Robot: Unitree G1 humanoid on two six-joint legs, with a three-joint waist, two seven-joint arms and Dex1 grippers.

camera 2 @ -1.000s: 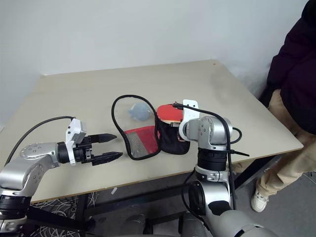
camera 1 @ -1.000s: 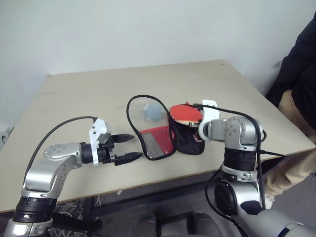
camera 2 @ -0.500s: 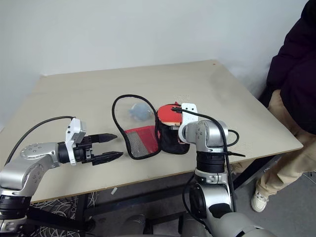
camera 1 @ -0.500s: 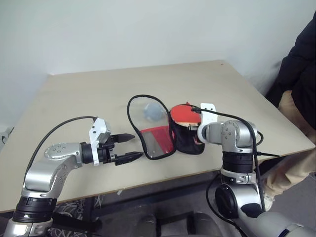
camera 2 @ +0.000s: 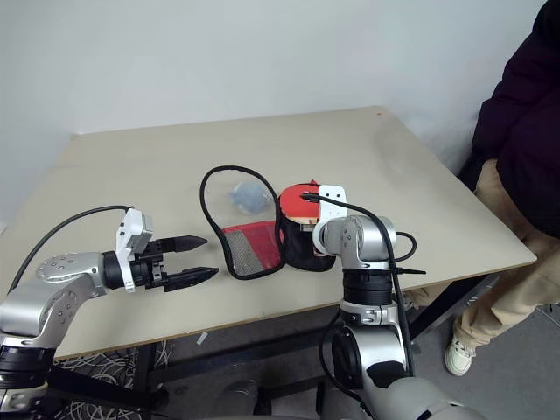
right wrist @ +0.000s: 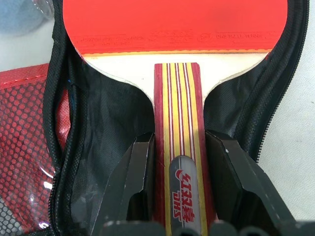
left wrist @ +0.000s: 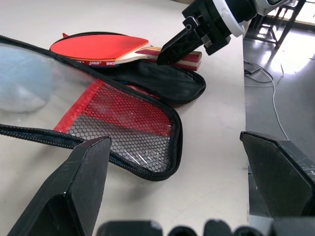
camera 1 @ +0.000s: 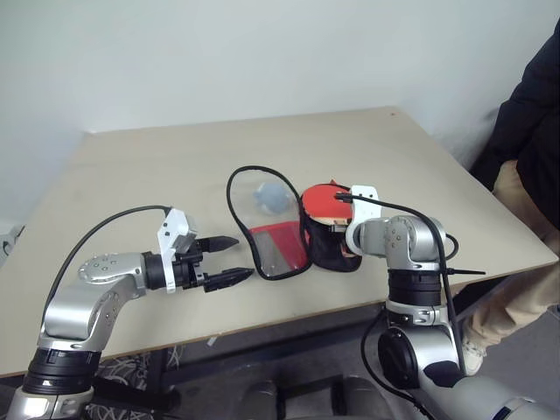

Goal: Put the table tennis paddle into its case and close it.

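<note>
The table tennis paddle [right wrist: 174, 24] has a red face and a striped wooden handle. My right gripper [right wrist: 179, 147] is shut on that handle, one finger on each side. The paddle [camera 1: 321, 198] lies over the black fabric half of the case [camera 1: 334, 254], which is unzipped and spread on the table. The case's clear flap with a red mesh panel [camera 1: 273, 248] lies to the left, with a pale blue plush charm [camera 1: 271, 197] behind it. My left gripper [camera 1: 238, 260] hovers open, just left of the flap and holding nothing.
The tan table [camera 1: 175, 166] has bare room on the left and at the back. Its front edge runs close under both arms. A person in dark clothes [camera 1: 529, 131] stands past the table's right edge. A black cable [camera 1: 411, 210] loops over my right wrist.
My right forearm has swung slightly to the left while the paddle stays over the black half of the case. The left arm has not moved.
</note>
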